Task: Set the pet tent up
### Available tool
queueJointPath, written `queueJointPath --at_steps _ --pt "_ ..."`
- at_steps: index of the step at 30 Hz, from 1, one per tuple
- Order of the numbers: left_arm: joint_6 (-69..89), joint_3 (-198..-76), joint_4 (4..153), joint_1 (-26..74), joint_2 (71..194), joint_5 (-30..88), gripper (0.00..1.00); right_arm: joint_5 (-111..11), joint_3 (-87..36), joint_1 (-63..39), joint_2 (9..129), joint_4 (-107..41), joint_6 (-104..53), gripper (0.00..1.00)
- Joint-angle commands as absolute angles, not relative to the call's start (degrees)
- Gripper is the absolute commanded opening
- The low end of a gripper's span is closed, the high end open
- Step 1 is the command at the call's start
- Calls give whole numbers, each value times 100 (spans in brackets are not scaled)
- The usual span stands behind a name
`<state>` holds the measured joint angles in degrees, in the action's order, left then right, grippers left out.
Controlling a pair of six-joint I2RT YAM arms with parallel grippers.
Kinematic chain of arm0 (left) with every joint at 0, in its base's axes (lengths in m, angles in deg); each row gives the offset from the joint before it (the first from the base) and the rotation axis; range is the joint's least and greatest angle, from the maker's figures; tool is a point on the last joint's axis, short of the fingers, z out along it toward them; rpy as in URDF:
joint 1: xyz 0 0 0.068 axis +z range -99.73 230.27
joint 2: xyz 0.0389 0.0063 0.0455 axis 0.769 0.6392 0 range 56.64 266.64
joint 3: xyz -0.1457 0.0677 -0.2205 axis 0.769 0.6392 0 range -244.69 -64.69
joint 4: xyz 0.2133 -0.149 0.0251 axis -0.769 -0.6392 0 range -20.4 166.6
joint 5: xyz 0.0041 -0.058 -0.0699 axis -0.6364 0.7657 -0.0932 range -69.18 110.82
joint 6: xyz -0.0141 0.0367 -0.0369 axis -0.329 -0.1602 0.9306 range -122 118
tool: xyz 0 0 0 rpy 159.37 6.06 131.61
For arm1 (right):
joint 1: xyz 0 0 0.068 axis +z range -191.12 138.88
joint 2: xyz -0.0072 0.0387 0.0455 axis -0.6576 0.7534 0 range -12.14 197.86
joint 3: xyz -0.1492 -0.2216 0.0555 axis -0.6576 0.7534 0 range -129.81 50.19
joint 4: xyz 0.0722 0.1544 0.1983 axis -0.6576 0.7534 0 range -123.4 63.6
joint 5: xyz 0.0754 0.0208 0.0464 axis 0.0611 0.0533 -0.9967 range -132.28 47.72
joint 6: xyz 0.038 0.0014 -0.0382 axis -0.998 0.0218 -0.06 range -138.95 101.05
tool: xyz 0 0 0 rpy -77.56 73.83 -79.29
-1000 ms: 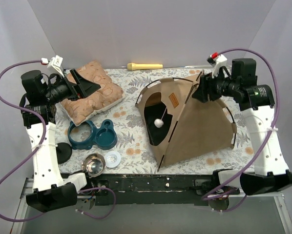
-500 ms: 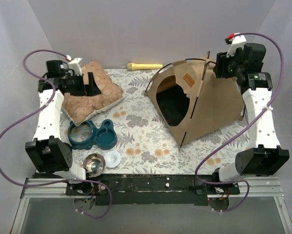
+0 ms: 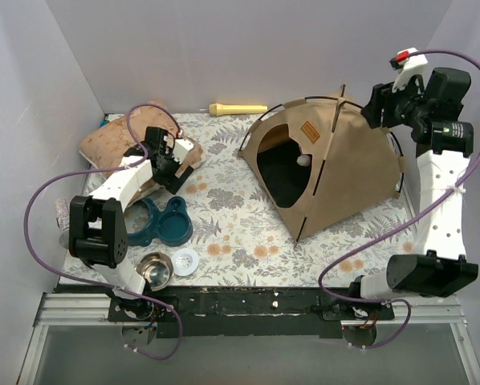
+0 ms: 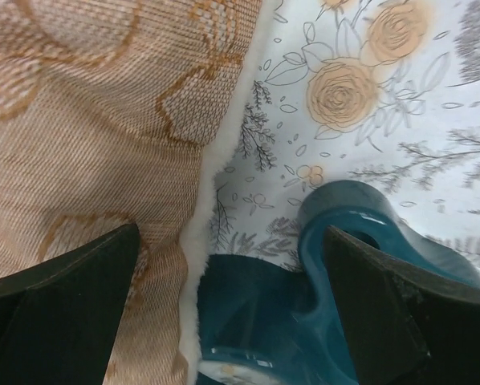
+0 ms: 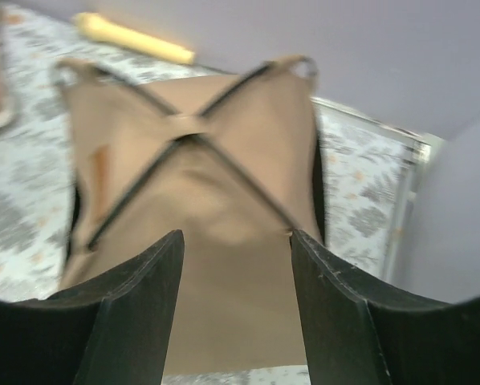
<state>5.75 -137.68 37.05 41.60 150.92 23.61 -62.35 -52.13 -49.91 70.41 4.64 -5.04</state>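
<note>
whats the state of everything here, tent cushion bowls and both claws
pet tent: upright, poles crossed on top, doorway open
white ball: hanging in the doorway
cushion: lying outside the tent
teal double bowl: upright
steel bowl: upright, looks empty
yellow cylinder: lying on its side
left claw: open over the cushion's edge, empty
right claw: open above the tent, empty

Floral table — pet tent, cushion, teal feeder, yellow tube

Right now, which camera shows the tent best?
The top external view: the whole tent stands there, doorway and poles clear. The right wrist view shows only one side with crossed poles, blurred. The left wrist view shows none of it, just cushion and teal dish.
</note>
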Motion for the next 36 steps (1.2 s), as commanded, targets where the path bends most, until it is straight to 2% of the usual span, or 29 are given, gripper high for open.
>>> queueJointPath --at_steps 1,4,7,11,15,17,20,21,25,30,36 --pt "-121 -13562 4548 4069 15375 1625 98 -7453 -5398 -4212 6180 1527 -366 63" --pt "-156 -13492 4759 4069 15586 1616 98 -7410 -4634 -3219 5477 1469 -479 64" --pt "-121 -13492 4839 4069 15718 1669 98 -7120 -4132 -2295 5395 1397 -847 63" --pt "-165 -13483 4926 4051 15938 1695 86 -6602 -3324 -1871 5606 1082 -902 60" --pt "-174 -13640 5163 4051 16140 1730 58 -5943 -3120 -1905 6019 809 -376 59" --pt "-104 -13860 5243 4051 16193 1844 40 -5810 -3312 -2019 6317 782 28 57" --pt "89 -14439 5234 4016 16202 2282 3 -5862 -3979 -2458 6844 940 433 56" --pt "168 -14658 5234 3999 16202 2388 0 -5923 -4181 -2625 7037 1001 582 56" --pt "134 -15196 4963 3788 16106 3223 0 -6126 -4560 -3170 7434 976 1022 56" --pt "212 -15530 4427 3226 15948 3584 0 -6775 -4816 -3277 7479 1019 927 59" --pt "642 -15435 3556 2488 14975 4559 0 -8146 -4370 -3286 6452 1064 786 70"
